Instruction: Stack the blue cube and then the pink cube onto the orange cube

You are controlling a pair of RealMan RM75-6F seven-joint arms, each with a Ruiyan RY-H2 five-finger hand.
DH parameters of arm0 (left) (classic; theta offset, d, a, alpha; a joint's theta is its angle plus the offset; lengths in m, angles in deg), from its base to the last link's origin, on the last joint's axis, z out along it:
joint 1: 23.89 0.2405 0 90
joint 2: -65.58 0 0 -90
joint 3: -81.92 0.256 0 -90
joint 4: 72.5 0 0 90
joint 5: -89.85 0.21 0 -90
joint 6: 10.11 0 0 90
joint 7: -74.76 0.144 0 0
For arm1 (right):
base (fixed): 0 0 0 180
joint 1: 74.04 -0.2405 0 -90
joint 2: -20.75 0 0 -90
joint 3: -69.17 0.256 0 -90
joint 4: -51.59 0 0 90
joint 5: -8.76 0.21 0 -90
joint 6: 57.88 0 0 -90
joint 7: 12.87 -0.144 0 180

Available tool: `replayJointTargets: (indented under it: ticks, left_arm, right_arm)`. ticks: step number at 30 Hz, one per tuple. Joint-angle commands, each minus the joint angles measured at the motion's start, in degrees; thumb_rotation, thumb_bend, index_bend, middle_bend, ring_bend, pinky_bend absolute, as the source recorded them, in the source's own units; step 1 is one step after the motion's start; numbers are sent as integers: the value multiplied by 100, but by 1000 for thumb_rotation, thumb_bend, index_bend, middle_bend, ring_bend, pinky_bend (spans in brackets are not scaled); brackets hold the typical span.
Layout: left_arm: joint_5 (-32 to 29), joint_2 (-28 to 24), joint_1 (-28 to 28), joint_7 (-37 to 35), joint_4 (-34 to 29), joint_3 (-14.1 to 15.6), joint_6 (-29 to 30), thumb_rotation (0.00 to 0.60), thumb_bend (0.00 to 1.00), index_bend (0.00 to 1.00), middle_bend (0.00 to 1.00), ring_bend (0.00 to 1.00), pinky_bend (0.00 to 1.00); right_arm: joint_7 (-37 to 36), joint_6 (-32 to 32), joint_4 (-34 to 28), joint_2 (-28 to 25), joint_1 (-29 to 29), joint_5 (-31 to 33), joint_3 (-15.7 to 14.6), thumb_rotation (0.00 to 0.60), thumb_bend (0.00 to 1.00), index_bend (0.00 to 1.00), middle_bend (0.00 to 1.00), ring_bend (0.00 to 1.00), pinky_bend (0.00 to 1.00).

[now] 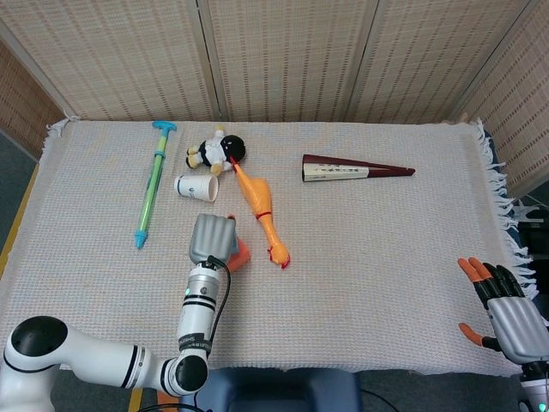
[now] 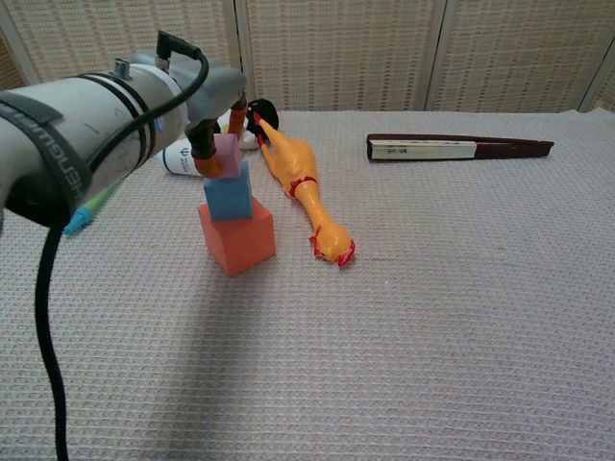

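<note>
Left hand (image 2: 213, 134) holds pink cube (image 2: 227, 157), seemingly touching blue cube (image 2: 228, 197).

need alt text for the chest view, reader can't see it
The robot's left hand holds a pink cube on top of a blue cube that sits on an orange cube. A rubber chicken lies just right of the stack, a folded fan beyond.

table cloth (image 2: 461, 317): coarse woven fabric, matt | orange cube (image 2: 237, 238), blue cube (image 2: 228, 197), pink cube (image 2: 227, 156): matt, smooth, foam-like | rubber chicken (image 2: 303, 187): glossy rubber | cup (image 1: 196, 187): white paper | water squirter (image 1: 151, 184): shiny plastic | left arm (image 2: 86, 130): smooth grey casing | screen (image 1: 283, 56): woven reed
</note>
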Motion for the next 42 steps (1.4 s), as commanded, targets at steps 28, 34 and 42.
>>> replayJointTargets:
  ticks: [28, 34, 42]
  left_arm:
    - [-25, -46, -83, -258, 95, 167, -62, 600, 325, 385, 1000, 1000, 1000]
    - [-16, -59, -88, -280, 71, 172, -45, 600, 325, 340, 1000, 1000, 1000]
    - [-42, -90, -85, -311, -38, 187, -22, 600, 315, 291, 1000, 1000, 1000]
  right_arm:
    - [49, -20, -15, 13, -11, 40, 20, 600, 115, 0, 0, 0, 0]
    - [53, -23, -19, 11, -11, 39, 18, 600, 116, 0, 0, 0, 0]
    - [65, -1, -27, 9, 2, 31, 15, 600, 115, 0, 0, 0, 0]
